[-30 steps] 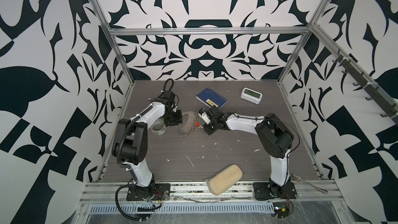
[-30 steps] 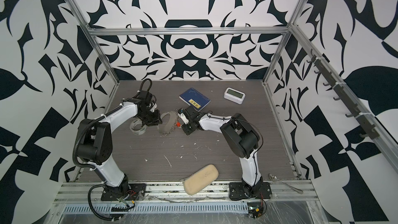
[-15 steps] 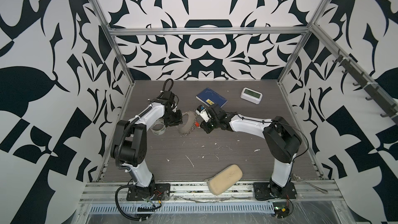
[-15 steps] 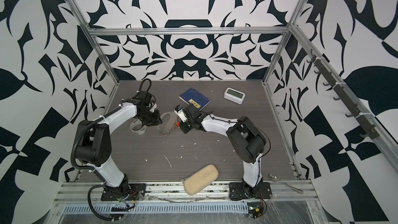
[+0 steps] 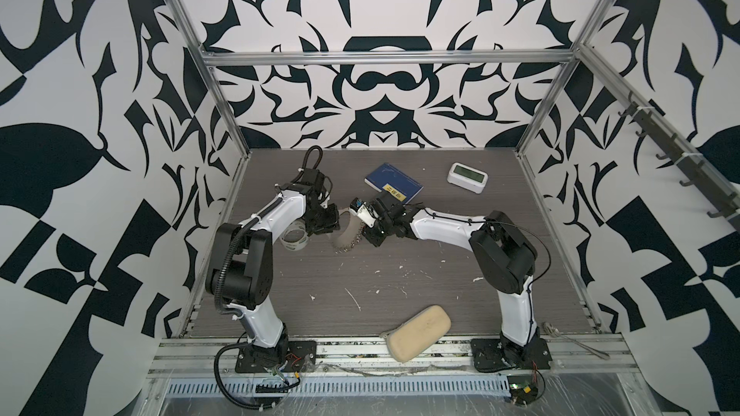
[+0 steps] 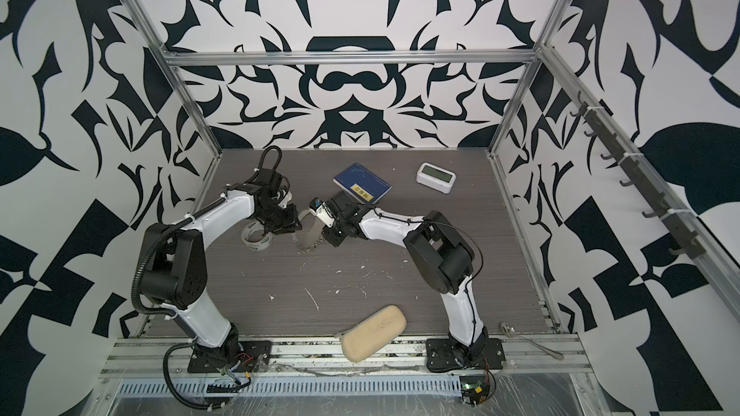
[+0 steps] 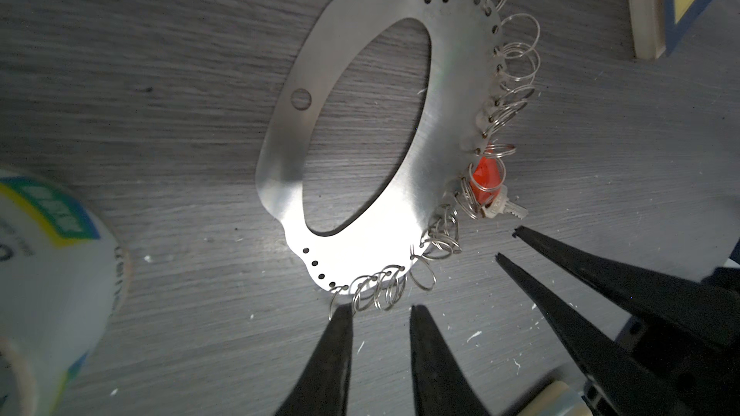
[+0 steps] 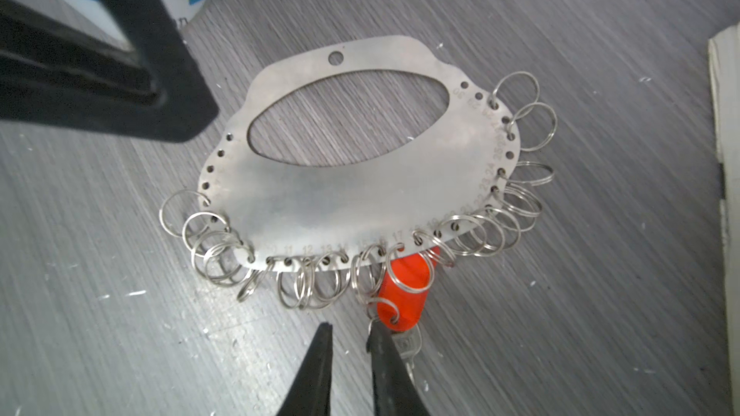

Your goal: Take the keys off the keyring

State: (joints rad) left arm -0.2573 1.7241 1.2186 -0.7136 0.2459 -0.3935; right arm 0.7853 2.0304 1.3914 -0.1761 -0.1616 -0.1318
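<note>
Closest to the front rail there's a beige pouch [image 5: 418, 332]. It looks shut, so no idea what's inside, and it's the only container-ish thing here. Past it is bare grey surface [image 5: 400, 286] with white crumbs, then the real business. The keyring [image 8: 360, 194] lies flat: a metal plate with an oval cutout and a fringe of small split rings [image 8: 308, 286]. The keys [image 8: 407, 348] hang off that fringe with a red-orange tag [image 8: 408, 286]. Tag and key stretch straight out from the plate's edge toward the right pincer [image 8: 348, 332], long axis pretty much in line with its fingers. That pincer is at a narrow gap with nothing in it, one tip right against the key's little ring, so the right arm is clearly nearer. The left pincer [image 7: 380, 314] is narrow and empty too, at the other end of the fringe, its tips up above the table, clear of the plain rings. My guess is the right one has to slide sideways a touch to straddle the key. A tape roll [image 5: 294, 240] sits beside the left arm. Farther back are a blue notebook [image 5: 394, 186] and a white digital clock [image 5: 467, 178].
</note>
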